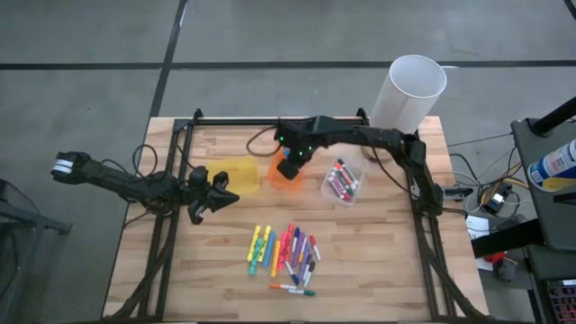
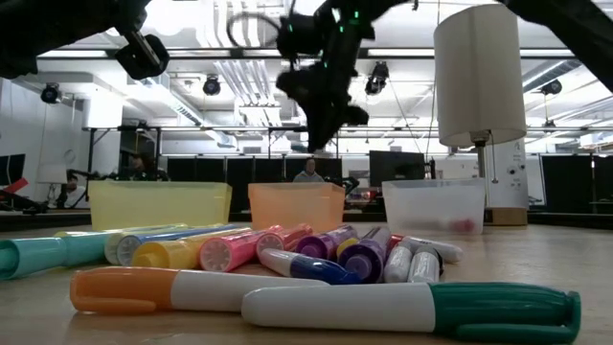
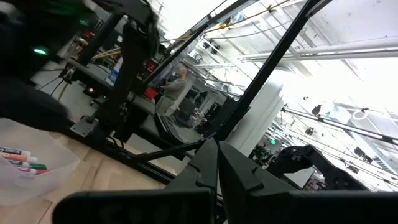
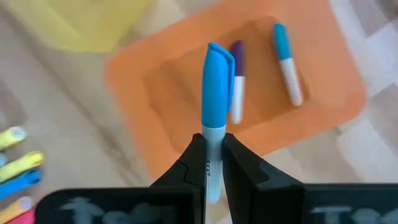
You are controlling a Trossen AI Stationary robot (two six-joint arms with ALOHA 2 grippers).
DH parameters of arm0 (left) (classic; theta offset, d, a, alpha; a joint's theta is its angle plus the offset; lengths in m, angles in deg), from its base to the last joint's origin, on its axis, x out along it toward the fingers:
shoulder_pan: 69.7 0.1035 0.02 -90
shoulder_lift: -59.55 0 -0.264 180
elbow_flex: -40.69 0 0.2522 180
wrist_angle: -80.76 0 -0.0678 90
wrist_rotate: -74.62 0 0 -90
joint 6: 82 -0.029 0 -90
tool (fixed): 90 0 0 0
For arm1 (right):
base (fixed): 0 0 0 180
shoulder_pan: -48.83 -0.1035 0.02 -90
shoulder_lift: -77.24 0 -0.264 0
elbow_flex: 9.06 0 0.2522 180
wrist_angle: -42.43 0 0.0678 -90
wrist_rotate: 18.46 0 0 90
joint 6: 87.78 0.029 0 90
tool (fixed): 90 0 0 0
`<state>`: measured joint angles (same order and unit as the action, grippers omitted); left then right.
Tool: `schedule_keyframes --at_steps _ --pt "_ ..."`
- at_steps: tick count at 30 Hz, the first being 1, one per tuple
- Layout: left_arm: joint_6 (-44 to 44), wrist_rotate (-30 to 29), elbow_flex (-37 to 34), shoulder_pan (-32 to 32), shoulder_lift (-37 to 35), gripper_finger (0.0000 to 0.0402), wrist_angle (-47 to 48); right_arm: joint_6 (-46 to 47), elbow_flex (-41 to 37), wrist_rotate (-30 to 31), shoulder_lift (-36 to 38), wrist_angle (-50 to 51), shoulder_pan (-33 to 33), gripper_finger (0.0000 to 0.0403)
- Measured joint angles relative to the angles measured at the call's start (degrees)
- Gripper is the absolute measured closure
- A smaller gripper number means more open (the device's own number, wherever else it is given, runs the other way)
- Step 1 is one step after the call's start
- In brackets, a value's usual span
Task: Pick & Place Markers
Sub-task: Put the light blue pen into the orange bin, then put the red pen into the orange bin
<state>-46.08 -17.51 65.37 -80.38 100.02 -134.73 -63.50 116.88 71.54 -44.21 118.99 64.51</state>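
Nearest, loose markers (image 1: 286, 256) lie in a heap on the table (image 1: 387, 270), not yet sorted. Beyond them stand three bins in a row: yellow (image 1: 236, 173), orange (image 4: 311, 81) and clear (image 1: 342, 183), the last already holding several. Right tool (image 4: 210, 163) hangs over the orange bin, clamped on a blue marker (image 4: 216, 93) above the two lying inside. Placing looks in hand; next it should lower and let go. Left tool (image 1: 212, 191) waits by the yellow bin, apparently closed on nothing.
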Motion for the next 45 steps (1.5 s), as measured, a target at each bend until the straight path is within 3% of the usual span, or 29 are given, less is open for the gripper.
schedule_keyframes --at_steps 11,31,45 --pt "-0.02 0.02 0.00 0.02 0.00 0.0392 0.00 -3.38 -0.32 -1.95 -4.40 -2.66 7.01 0.0380" --pt "0.02 0.02 0.04 0.00 0.00 0.0392 0.04 -5.08 -0.15 -3.68 -10.84 -3.67 7.37 0.0378" --pt "0.07 0.02 0.04 0.00 0.00 0.0392 0.04 -5.19 -0.12 -3.47 -9.64 -4.48 6.30 0.0266"
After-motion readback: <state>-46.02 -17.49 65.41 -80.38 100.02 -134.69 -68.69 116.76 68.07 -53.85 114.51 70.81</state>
